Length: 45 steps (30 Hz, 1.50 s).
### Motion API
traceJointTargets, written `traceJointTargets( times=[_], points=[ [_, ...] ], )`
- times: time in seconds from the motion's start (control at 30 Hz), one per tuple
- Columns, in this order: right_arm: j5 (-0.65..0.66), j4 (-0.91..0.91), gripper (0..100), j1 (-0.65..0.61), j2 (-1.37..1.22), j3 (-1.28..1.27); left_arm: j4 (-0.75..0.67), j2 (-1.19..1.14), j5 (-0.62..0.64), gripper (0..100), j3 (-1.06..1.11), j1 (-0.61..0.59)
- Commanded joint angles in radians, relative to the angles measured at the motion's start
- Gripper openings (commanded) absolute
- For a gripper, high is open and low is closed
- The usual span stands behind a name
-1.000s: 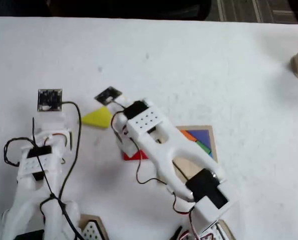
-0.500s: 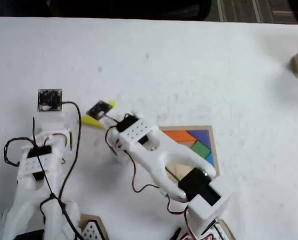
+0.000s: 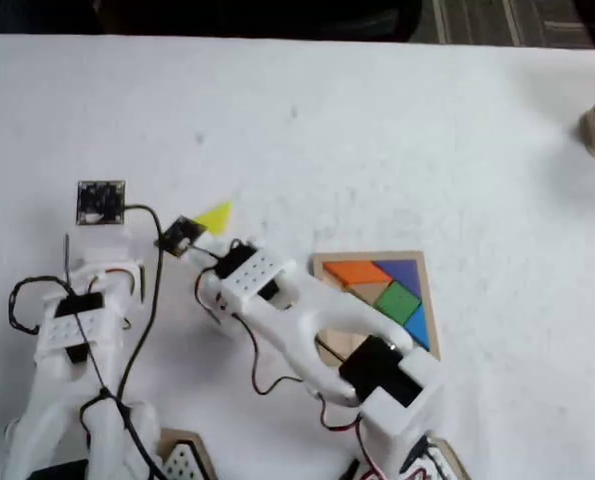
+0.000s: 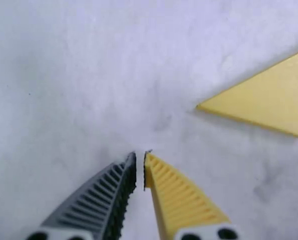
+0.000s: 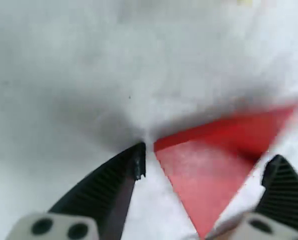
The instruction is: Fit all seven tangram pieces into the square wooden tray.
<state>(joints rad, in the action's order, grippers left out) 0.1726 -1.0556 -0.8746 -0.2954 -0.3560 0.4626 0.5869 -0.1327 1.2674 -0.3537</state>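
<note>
the right gripper (image 5: 207,162) is spread wide just over the white table (image 5: 63,75). the red triangle (image 5: 214,172) lies flat between its two dark fingers, one corner just beside a fingertip; whether either finger touches it cannot be told. the right arm (image 3: 277,300) lies off the left side of the wooden tray (image 3: 369,258). the left gripper (image 4: 140,157), farther left of the tray, is pressed together on nothing. the yellow triangle (image 4: 269,107) lies near its tips but apart from them. inside the tray sit orange (image 3: 357,272), purple (image 3: 402,272), green (image 3: 397,300) and blue (image 3: 417,325) pieces.
</note>
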Motion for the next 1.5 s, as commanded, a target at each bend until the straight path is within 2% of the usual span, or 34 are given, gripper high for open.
traceJointTargets(
  times=[0.0, 0.2, 0.47, 0.67, 0.83, 1.0, 1.17, 1.27, 1.47],
  points=[
    [0.012, -0.01, 36.2, -0.03, -0.025, -0.011, -0.026, 0.033, 0.003, 6, -0.008, -0.012],
    [0.066, -0.022, 34.2, -0.03, -0.036, -0.005, -0.026, 0.033, 0.003, 6, -0.008, -0.012],
    [0.075, -0.015, 12.1, -0.031, -0.036, 0.026, -0.026, 0.033, 0.003, 6, -0.008, -0.012],
    [0.072, -0.024, 10.6, -0.028, -0.018, 0.025, -0.026, 0.033, 0.003, 6, -0.006, -0.012],
    [0.043, -0.076, 10.6, 0.031, 0.084, 0.021, -0.026, 0.033, 0.003, 6, -0.006, -0.012],
    [-0.075, -0.079, 13.9, 0.079, 0.177, 0.021, -0.026, 0.033, 0.003, 6, -0.006, -0.012],
    [-0.279, -0.073, 34.4, 0.042, 0.196, 0.026, -0.026, 0.033, 0.003, 6, -0.006, -0.012],
    [-0.316, -0.03, 43.4, 0.007, 0.194, 0.028, -0.026, 0.033, 0.003, 6, -0.008, -0.012],
    [-0.316, 0.114, 40.6, -0.007, 0.147, 0.029, -0.026, 0.033, 0.003, 6, -0.008, -0.012]
  ],
)
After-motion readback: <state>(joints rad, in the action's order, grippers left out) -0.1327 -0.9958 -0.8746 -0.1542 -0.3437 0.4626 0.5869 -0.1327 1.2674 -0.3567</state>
